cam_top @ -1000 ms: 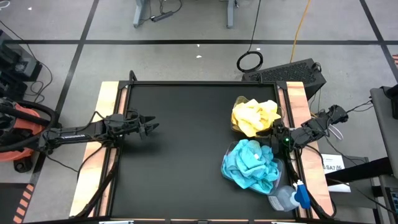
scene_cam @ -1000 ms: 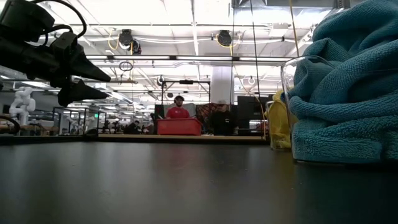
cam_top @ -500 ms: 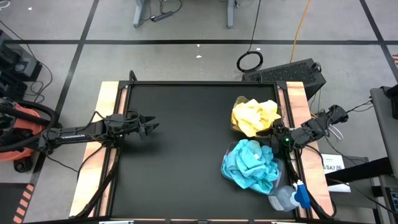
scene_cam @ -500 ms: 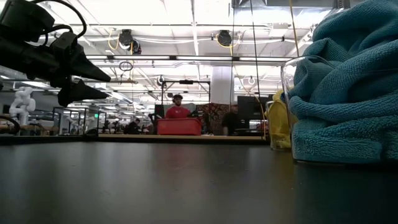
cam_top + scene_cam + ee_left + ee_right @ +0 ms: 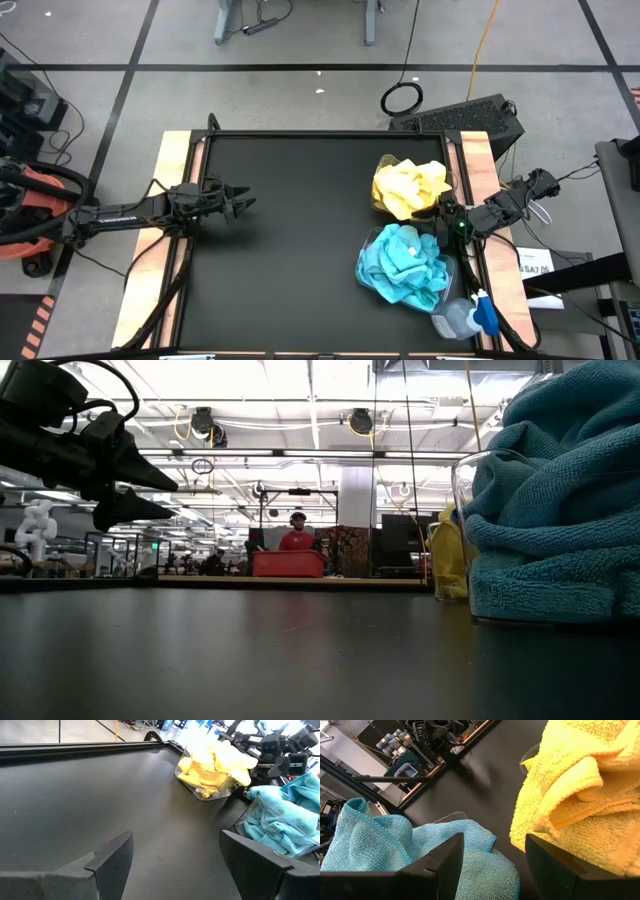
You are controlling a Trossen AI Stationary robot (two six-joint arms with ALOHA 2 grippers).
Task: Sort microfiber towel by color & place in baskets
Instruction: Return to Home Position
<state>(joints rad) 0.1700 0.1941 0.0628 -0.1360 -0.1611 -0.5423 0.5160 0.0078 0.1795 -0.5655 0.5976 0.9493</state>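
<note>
Yellow cloths (image 5: pixel 410 187) are heaped in a clear bin at the table's right side, toward the far edge; they also show in the left wrist view (image 5: pixel 215 767) and the right wrist view (image 5: pixel 580 785). Teal-blue cloths (image 5: pixel 403 264) overflow a second clear bin (image 5: pixel 470 500) nearer the near edge, also in the left wrist view (image 5: pixel 280 822) and the right wrist view (image 5: pixel 385 845). My left gripper (image 5: pixel 247 205) hovers open above the table's left part, holding nothing. My right gripper (image 5: pixel 441 216) sits open at the right edge between the two heaps, its fingers (image 5: pixel 445 860) empty.
A grey bottle with a blue cap (image 5: pixel 470 316) lies at the near right corner. A black box (image 5: pixel 470 118) lies beyond the far right corner. Bare black table top (image 5: pixel 290 230) spreads between the arms. A person in red (image 5: pixel 298 538) shows far behind the table.
</note>
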